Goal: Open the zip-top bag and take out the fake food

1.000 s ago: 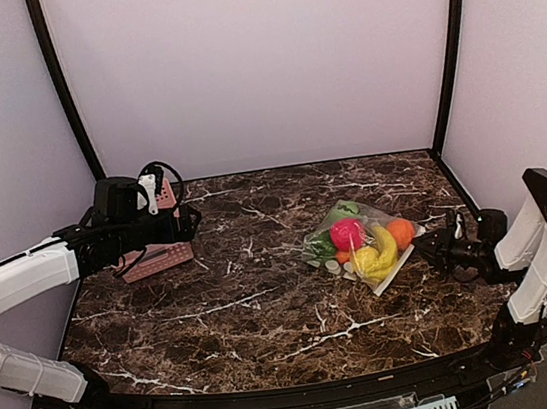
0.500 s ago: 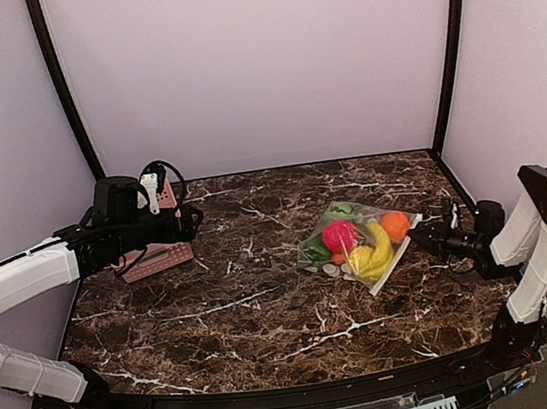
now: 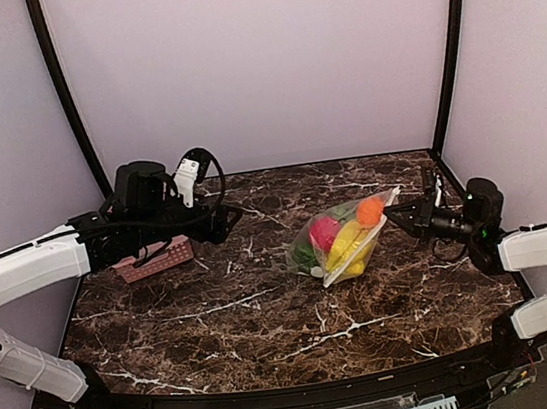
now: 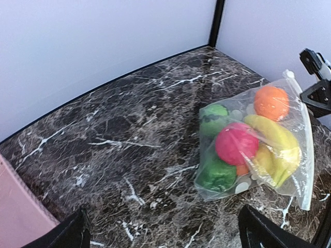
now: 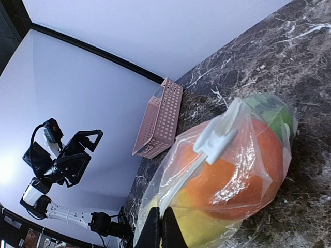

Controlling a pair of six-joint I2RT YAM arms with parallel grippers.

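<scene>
The zip-top bag (image 3: 342,239) is clear with pale dots. It hangs tilted, its lower end on the marble table (image 3: 217,313). Inside is the fake food: an orange ball (image 3: 369,212), a pink-red ball (image 3: 324,233), a yellow banana (image 3: 346,246) and green pieces (image 3: 305,255). My right gripper (image 3: 394,215) is shut on the bag's white zip edge (image 5: 207,150) and holds that edge up; its tips (image 5: 161,227) pinch the strip. My left gripper (image 3: 231,216) is open and empty, left of the bag. In the left wrist view its fingers (image 4: 72,235) stand wide apart, with the bag (image 4: 258,144) ahead on the right.
A pink perforated basket (image 3: 156,261) stands at the table's left edge, behind my left arm; it also shows in the right wrist view (image 5: 160,119). Pale walls with black corner posts (image 3: 447,50) close in the table on three sides.
My right gripper has risen and moved left, lifting the bag's zip edge, so the bag now stands tilted. My left arm has swung right from the basket toward the bag.
</scene>
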